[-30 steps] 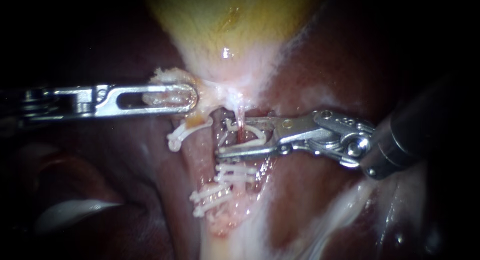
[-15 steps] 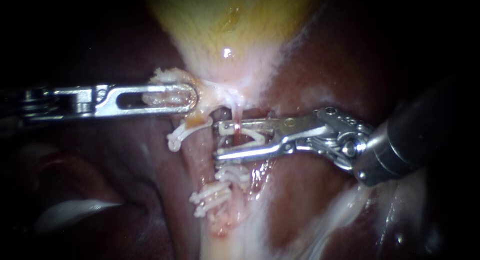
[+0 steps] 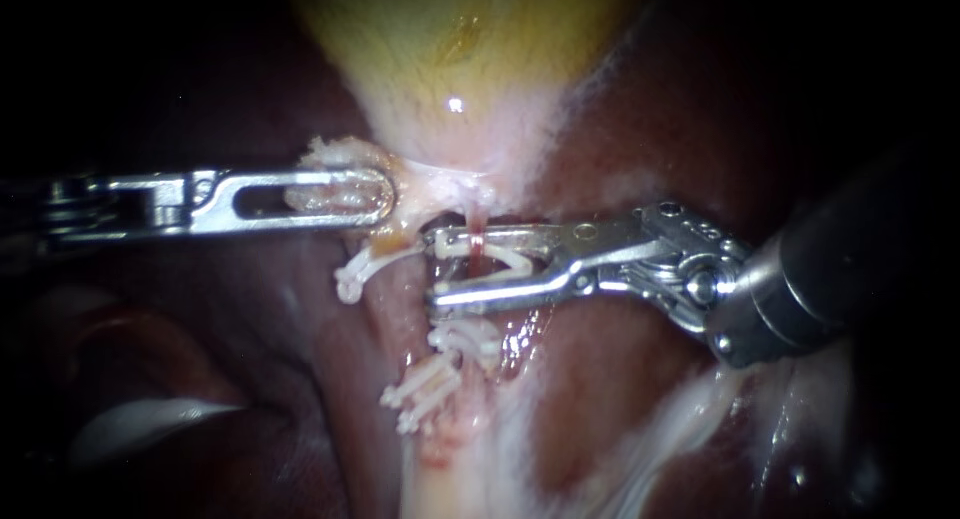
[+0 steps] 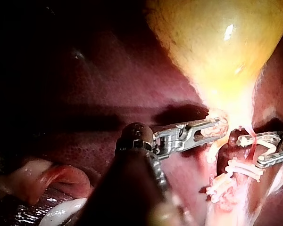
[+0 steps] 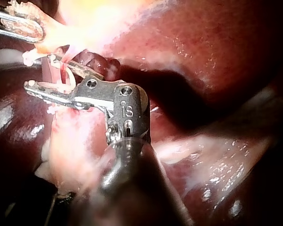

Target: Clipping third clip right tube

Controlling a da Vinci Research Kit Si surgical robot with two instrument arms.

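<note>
The dark red liver [image 3: 610, 399] fades into black at the edges. The yellow gallbladder [image 3: 450, 49] is cut off on top. My left instrument [image 3: 385, 194] has its hand, the two jaws, closed on pale tissue [image 3: 325, 157] just under the gallbladder. My right instrument [image 3: 432, 271] holds a white clip [image 3: 452, 247] in its half-open jaws, around the thin pink tube [image 3: 476, 222]. The jaws hide part of the clip. More white clips [image 3: 455, 341] sit just below.

Yellow gallbladder [image 3: 460, 59] above dark liver [image 3: 600, 399]
</note>
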